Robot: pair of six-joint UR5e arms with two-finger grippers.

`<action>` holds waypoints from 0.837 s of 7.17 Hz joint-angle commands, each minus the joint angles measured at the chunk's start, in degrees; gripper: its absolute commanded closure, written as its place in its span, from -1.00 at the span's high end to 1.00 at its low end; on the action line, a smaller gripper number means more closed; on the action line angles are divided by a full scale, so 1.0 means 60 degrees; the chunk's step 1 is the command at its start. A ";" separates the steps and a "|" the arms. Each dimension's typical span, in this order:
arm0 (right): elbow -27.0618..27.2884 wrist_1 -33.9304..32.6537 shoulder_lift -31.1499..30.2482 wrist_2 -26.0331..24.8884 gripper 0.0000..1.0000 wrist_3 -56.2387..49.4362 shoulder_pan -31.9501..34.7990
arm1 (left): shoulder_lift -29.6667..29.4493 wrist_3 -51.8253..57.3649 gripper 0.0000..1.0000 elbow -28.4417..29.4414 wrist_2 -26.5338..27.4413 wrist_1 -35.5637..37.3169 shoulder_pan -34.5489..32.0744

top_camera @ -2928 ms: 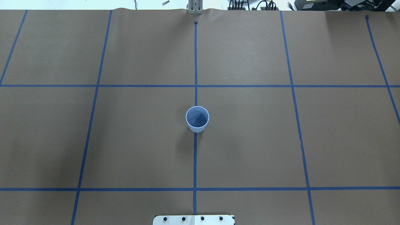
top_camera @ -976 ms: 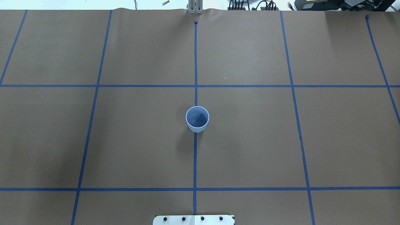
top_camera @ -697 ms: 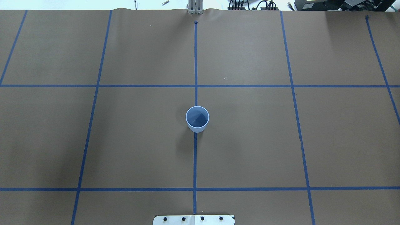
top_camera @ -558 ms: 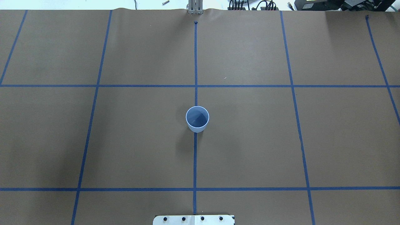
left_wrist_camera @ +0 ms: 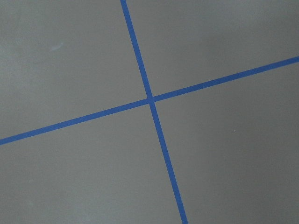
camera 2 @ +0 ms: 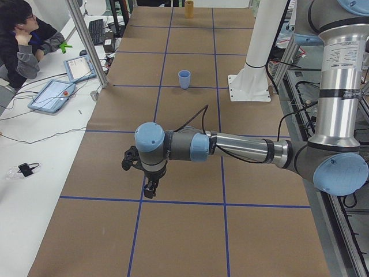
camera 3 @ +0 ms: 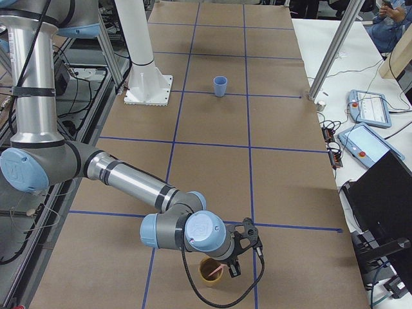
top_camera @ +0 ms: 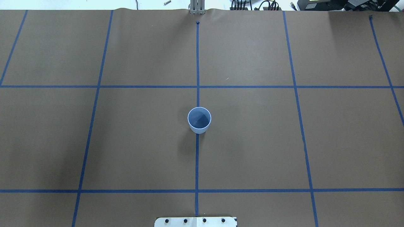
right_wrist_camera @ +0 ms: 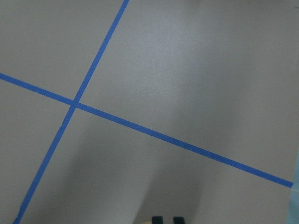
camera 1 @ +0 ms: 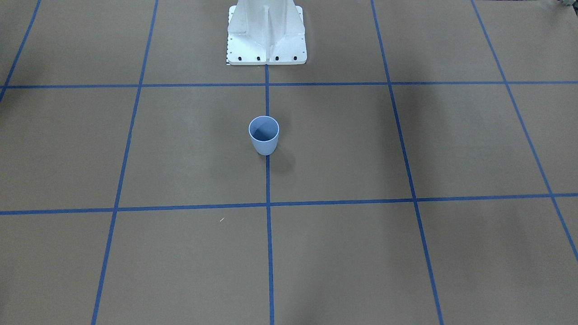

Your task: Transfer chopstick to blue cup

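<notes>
Pale blue plastic cup (top_camera: 199, 119) is being noted upright mid-tabletop (top_camera: 252, 142). Thin pink chopstick (camera 3: 217, 266) is being carried, leaning, in a tan round cup (camera 3: 211, 271) at the right end. It is just beside the right tool (camera 3: 235, 265), so the right arm is nearer. Left tool (camera 2: 149, 191) is being hung well apart. Left tool is wide open, right tool nearly shut.

You have a table (top_camera: 252, 142) covered in brown paper, ruled into large rectangles by strips of blue tape (top_camera: 197, 164). A small pale-blue plastic cup (top_camera: 199, 119) stands upright on the centre strip, mouth open (a soft shadow falls on the paper beside it). The white metal base plate of the robot's pedestal (camera 1: 266, 52) sits on that same strip, near the cup but apart from it. Well apart, at the end on the robot's right, a round tan cup (camera 3: 207, 275) stands upright inside one of the end rectangles.
</notes>
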 commanded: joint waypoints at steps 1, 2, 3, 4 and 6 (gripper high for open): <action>0.0108 -0.0057 0.0060 0.0397 -1.00 0.0054 0.0458 | 0.0000 0.0000 0.97 0.0011 0.0005 0.0000 0.0000; 0.0138 -0.0448 0.0263 0.0617 -1.00 0.0055 0.0823 | 0.0000 0.0000 0.97 0.0011 0.0005 0.0000 0.0000; 0.0616 -0.1380 0.0512 0.0648 -1.00 0.0055 0.1073 | 0.0000 0.0000 0.97 0.0011 -0.0009 0.0000 0.0000; 0.0984 -0.2144 0.0602 0.0649 -1.00 0.0026 0.1279 | 0.0000 0.0000 0.97 0.0011 0.0005 0.0000 0.0000; 0.1483 -0.3200 0.0880 0.0649 -1.00 0.0026 0.1544 | 0.0000 -0.0014 0.97 0.0040 -0.0009 0.0000 0.0015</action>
